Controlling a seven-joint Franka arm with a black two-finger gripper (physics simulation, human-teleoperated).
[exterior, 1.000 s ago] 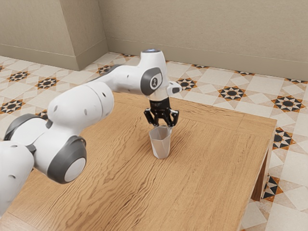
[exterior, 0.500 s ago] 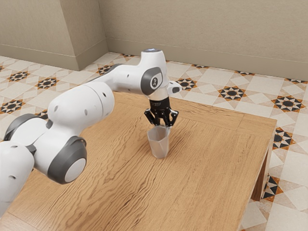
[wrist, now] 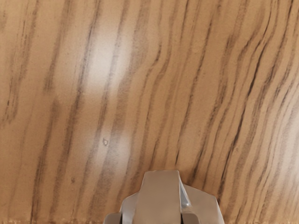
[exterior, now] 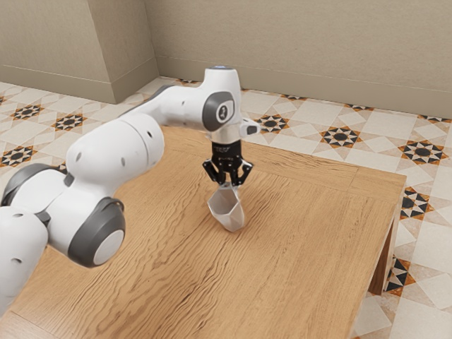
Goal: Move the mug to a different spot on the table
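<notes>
Your gripper (exterior: pixel 227 181) is pinched nearly closed on the rim of the grey mug (exterior: pixel 227 210), just left of centre in the exterior view. The mug hangs tilted, and you cannot tell whether its base clears the bench (exterior: pixel 304 268). The grasp looks done. Carrying the mug elsewhere, setting it down and releasing it are left.

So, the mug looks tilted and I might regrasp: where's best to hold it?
The rim wall, from above, one finger inside and one outside, as the gripper does. The mug is open-topped and its faceted sides taper downward. It is tilted, so a deeper bite may steady it.
</notes>
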